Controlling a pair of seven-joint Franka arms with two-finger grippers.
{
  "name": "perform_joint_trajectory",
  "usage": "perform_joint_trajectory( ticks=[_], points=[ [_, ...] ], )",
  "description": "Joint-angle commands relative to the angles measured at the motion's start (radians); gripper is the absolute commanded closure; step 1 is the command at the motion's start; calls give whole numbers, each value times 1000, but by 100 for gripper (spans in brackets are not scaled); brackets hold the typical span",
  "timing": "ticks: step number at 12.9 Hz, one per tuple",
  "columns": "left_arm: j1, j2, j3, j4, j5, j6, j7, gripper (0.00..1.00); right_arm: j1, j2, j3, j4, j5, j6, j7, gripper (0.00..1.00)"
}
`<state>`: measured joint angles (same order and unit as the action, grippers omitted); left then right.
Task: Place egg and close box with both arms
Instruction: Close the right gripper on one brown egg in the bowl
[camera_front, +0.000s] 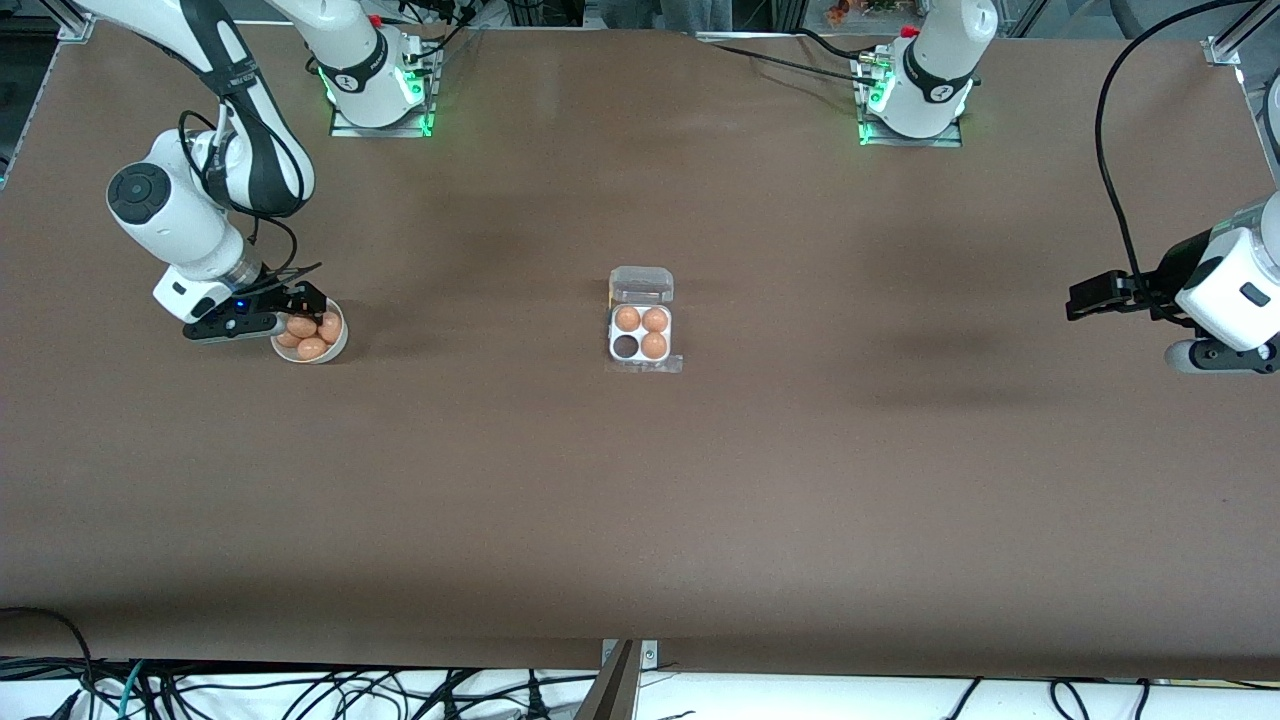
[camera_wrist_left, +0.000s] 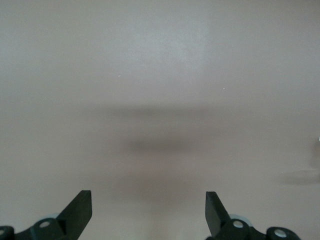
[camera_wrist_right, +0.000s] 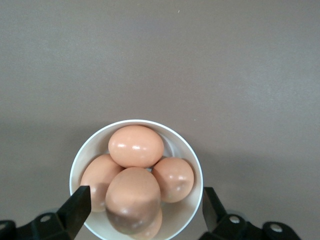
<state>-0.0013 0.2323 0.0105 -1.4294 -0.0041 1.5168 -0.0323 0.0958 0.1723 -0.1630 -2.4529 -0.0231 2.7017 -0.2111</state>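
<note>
Brown worktop (camera_front: 640, 500), item one: your left end effector (camera_front: 1085, 298) waits with fingers spread over bare surface at the left arm's end, well apart from everything, so nothing steadies the box yet. Item two: the box (camera_front: 641, 333) sits mid-worktop, clear lid (camera_front: 641, 285) laid back, three eggs in and one cell (camera_front: 626, 346) empty; a light carton like that may skid when the egg goes in. Item three: the white bowl (camera_wrist_right: 192, 165) at the right arm's end holds a heap of brown eggs (camera_wrist_right: 136, 146), your right end effector (camera_wrist_right: 145, 205) spread wide above it; squeeze off-centre and the chosen egg may slip, crack or roll its neighbours.
</note>
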Motion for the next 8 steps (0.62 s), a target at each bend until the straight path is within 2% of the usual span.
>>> perform_joint_trajectory(
  ticks=[1, 4, 6, 8],
  points=[
    [0, 7, -3, 24, 16, -13, 20, 0, -1, -11, -3, -21, -11, 23, -11, 8],
    [0, 9, -3, 24, 15, -13, 20, 0, -1, -8, -1, -21, -11, 20, -10, 17],
    [0, 9, -3, 26, 15, -13, 19, 0, -1, -7, -1, -21, -11, 18, -5, 17],
    [0, 7, -3, 26, 15, -13, 19, 0, -1, -7, 0, -21, -9, 17, 1, 25]
  ],
)
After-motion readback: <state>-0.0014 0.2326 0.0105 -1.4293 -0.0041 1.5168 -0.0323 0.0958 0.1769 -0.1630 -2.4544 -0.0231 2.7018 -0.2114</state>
